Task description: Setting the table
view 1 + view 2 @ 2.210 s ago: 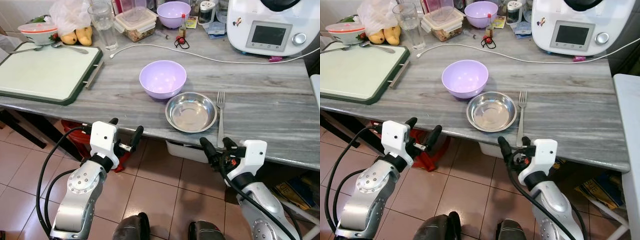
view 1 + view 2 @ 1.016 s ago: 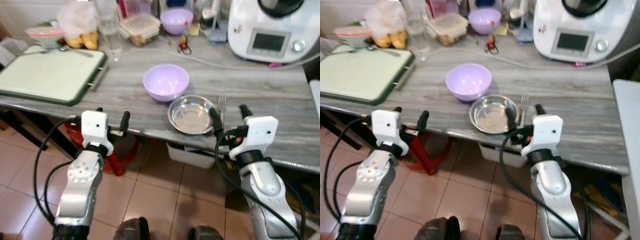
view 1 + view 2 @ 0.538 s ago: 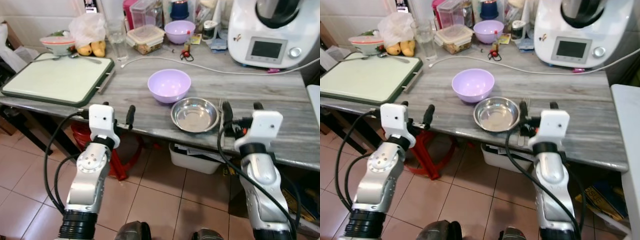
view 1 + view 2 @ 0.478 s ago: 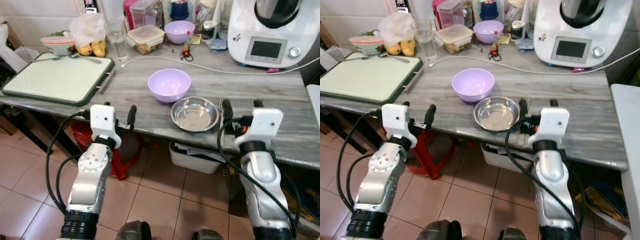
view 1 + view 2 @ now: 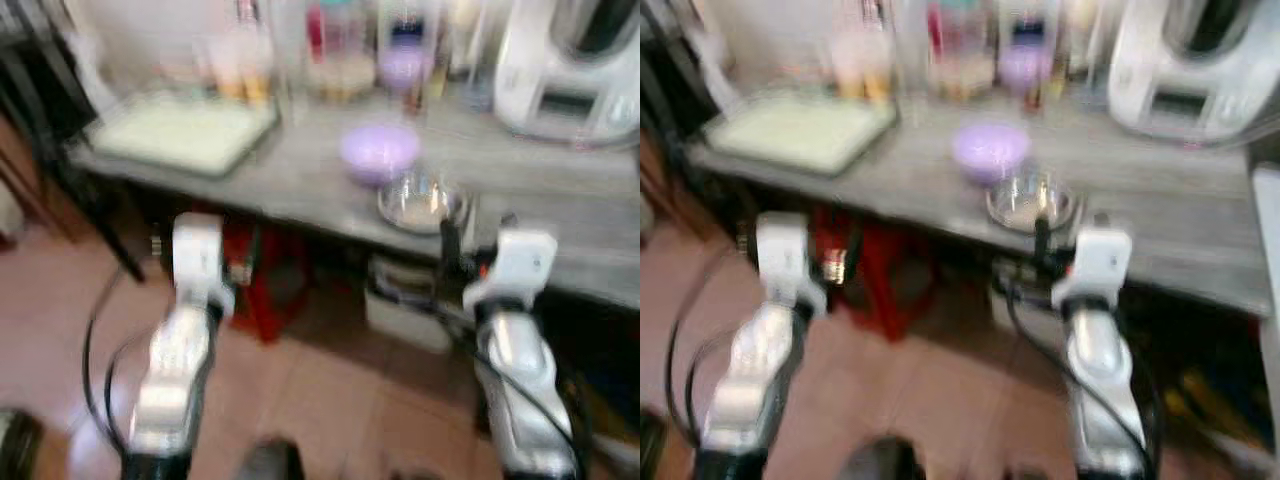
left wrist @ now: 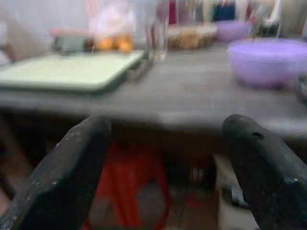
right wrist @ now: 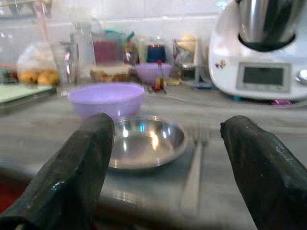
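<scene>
With both grippers spread wide and empty, we'd pinch the light, slippery steel bowl (image 7: 144,140) by its rim, just beside the fork (image 7: 194,165).

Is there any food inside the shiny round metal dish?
No, the shiny round metal dish looks bare inside, sitting on the grey table just in front of the purple plastic bowl.

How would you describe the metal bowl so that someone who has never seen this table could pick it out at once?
Start at the grey table and go to its front edge. The metal bowl sits there, just in front of the purple bowl, with a fork lying beside it. It is the shiny, shallow, silver one; its neighbour is matte purple and deeper.
</scene>
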Motion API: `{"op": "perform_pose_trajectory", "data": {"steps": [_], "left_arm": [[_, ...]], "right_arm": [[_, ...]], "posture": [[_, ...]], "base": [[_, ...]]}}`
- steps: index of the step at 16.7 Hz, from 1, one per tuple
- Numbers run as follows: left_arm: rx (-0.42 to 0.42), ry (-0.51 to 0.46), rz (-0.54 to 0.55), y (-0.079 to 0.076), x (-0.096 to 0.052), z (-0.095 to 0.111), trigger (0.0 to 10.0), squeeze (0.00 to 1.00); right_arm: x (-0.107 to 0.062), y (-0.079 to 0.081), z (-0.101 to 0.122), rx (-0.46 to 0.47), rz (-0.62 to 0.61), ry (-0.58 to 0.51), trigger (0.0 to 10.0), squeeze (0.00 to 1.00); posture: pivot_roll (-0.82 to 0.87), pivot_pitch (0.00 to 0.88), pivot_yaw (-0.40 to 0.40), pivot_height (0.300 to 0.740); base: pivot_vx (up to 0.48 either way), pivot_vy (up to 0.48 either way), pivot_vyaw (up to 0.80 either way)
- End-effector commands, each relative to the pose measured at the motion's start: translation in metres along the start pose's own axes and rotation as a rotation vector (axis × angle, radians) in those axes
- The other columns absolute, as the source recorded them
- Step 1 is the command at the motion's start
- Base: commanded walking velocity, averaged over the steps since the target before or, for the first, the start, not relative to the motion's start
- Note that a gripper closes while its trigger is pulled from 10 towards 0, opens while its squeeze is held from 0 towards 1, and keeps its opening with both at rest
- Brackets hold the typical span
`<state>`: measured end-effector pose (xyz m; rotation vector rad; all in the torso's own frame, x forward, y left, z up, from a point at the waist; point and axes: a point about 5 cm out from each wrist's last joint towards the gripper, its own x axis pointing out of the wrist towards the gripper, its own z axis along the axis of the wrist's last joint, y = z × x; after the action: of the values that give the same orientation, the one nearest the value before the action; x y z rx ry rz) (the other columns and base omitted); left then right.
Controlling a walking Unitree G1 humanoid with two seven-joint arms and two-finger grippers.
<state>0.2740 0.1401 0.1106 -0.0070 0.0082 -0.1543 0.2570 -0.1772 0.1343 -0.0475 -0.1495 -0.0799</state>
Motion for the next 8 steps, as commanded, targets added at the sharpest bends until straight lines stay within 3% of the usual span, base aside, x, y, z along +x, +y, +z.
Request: {"op": "perform_pose_trajectory", "data": {"steps": [1, 4, 8], "left_arm": [[0.016, -0.038, -0.028, -0.0045, 0.002, 0.0147, 10.0, 0.0], [0.018, -0.033, -0.056, -0.0081, -0.0012, 0.0139, 10.0, 0.0], [0.028, -0.028, -0.074, -0.0101, -0.0024, 0.0151, 10.0, 0.0]], "right_arm": [[0.0, -0.0002, 0.0052, 0.013, 0.001, -0.017, 10.0, 0.0], [-0.0005, -0.0002, 0.0027, 0.022, -0.001, -0.004, 10.0, 0.0], [0.0001, 0.0043, 0.0004, 0.031, 0.03, 0.015, 10.0, 0.0]], "posture": [[-0.06, 0.026, 0.094, 0.74], [-0.05, 0.032, 0.085, 0.74], [-0.04, 0.05, 0.07, 0.74]], "base": [[-0.289, 0.0, 0.0], [-0.286, 0.0, 0.0], [-0.277, 0.0, -0.8]]}}
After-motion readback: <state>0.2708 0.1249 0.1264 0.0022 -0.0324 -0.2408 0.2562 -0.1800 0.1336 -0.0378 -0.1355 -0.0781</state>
